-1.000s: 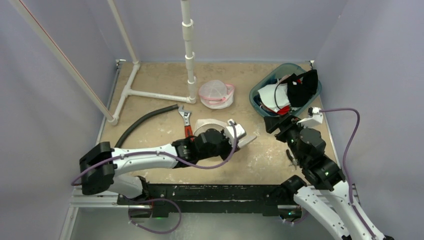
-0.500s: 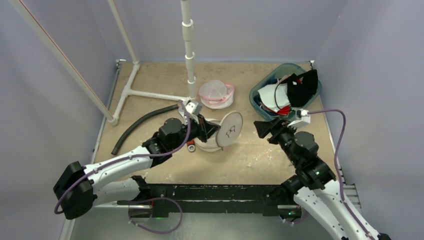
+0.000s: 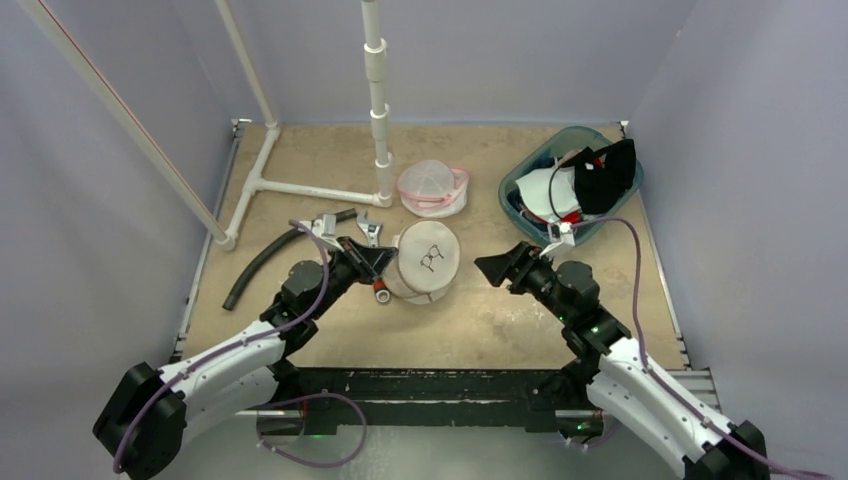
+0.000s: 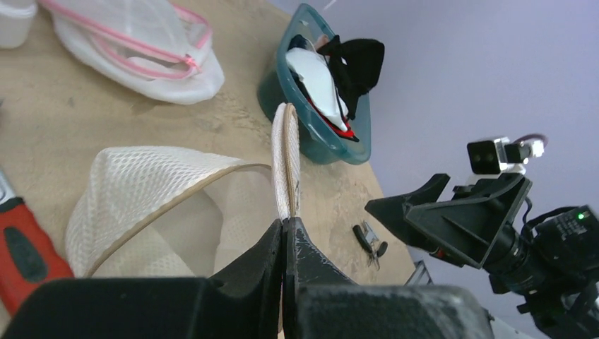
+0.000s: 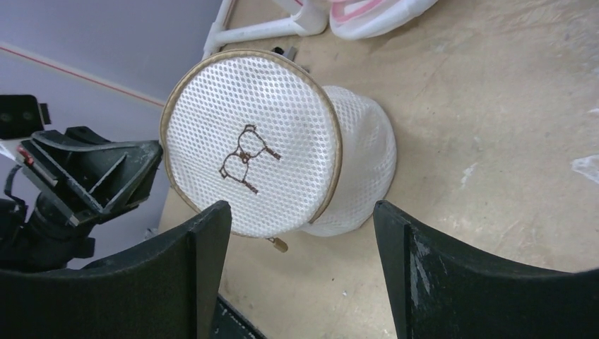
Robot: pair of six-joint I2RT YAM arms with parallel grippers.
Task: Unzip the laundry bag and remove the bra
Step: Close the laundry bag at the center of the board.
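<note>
At mid-table, L gripper (image 3: 378, 262) is pinching the lid rim (image 4: 285, 159) of the laundry bag (image 3: 425, 262), now swung back left by the wrench (image 3: 370, 235). R gripper (image 3: 487, 266), fingers spread, has closed in facing it. Prob. lining up for zip pull (image 5: 277, 244); bra not visible.

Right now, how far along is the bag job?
Done: left gripper is shut on the rim of the mesh bag's lid, tipping it up. In hand: right gripper open, facing the bag, touching nothing. Left: I cannot tell whether the zip is open; nothing pulled out yet.
</note>
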